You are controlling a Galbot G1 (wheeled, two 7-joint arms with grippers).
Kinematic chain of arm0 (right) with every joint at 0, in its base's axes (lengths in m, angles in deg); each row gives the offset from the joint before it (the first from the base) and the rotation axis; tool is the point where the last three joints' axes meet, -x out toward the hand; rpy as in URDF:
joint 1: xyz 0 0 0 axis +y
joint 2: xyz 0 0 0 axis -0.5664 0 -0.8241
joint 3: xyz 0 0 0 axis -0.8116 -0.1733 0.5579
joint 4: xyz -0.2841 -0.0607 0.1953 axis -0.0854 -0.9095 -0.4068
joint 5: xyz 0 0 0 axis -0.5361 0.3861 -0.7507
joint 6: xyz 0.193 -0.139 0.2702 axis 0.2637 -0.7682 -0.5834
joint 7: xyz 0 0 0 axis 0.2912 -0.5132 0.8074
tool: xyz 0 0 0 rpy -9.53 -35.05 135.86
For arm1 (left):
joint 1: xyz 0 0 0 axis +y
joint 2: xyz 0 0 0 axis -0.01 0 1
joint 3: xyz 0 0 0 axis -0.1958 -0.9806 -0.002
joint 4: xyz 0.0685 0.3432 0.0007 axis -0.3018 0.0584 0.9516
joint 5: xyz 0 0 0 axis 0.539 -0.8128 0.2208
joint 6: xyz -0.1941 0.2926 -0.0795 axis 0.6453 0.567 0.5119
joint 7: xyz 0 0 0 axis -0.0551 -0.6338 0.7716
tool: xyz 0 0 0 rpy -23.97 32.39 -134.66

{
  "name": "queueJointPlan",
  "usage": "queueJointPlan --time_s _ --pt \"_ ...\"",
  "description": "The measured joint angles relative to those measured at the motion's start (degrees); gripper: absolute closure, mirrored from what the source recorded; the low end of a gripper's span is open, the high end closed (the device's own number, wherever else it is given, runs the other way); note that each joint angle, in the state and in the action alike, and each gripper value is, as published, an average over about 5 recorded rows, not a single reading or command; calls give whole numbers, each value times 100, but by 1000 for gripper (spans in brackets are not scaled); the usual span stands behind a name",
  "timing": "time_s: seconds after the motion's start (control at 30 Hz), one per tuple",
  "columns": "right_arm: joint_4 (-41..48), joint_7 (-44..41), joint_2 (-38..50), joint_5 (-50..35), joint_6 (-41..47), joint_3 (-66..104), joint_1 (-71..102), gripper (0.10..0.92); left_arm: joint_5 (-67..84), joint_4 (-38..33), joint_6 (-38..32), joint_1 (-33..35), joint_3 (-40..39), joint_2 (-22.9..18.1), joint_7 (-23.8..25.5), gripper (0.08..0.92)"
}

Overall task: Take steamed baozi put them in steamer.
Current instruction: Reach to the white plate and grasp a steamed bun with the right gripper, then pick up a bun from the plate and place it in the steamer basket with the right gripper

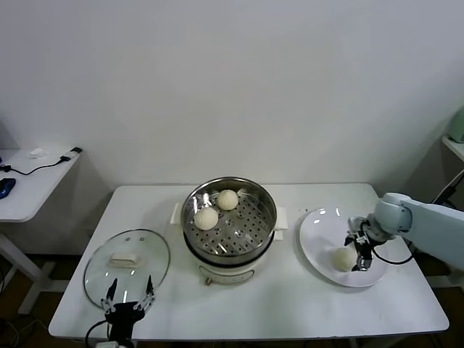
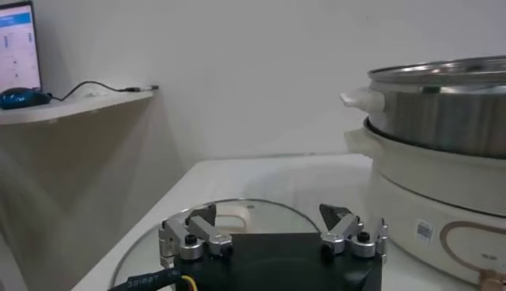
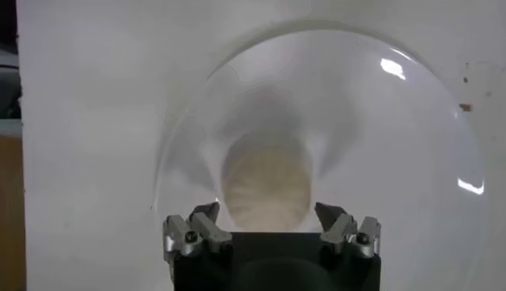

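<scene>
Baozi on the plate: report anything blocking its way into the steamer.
Nothing visible does. The baozi sits alone on the plate between the right gripper fingers; the steamer is uncovered, its lid lying aside.

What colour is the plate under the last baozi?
Plain white plate; clearest in the head view.

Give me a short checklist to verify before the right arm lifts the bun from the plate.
1. Right tool straddles the bun: ok.
2. Fingers firmly closed on the bun: not yet.
3. Plate holds no other bun in the way: ok.
4. Steamer uncovered, glass lid lying aside on the table: ok.
5. Free space on the tray beside the two buns already inside: ok.
6. Left tool parked open near the lid, away from the path: ok.
</scene>
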Motion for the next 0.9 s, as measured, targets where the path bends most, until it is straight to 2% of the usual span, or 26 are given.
queueJointPlan --time_s 0.13,0.23,0.5,0.9 --pt "-12 -14 34 5 -32 119 81 389 -24 -28 -18 32 -16 -6 -8 177" --pt "-20 -61 58 38 -77 173 102 411 -48 -55 -26 55 -30 -10 -11 177" --pt "85 -381 12 189 -413 190 -296 422 -128 -106 -41 83 -80 -52 -18 177" --pt "-66 -1317 -886 -280 -1853 -108 -2521 420 -151 -135 -42 89 -49 -12 -16 177"
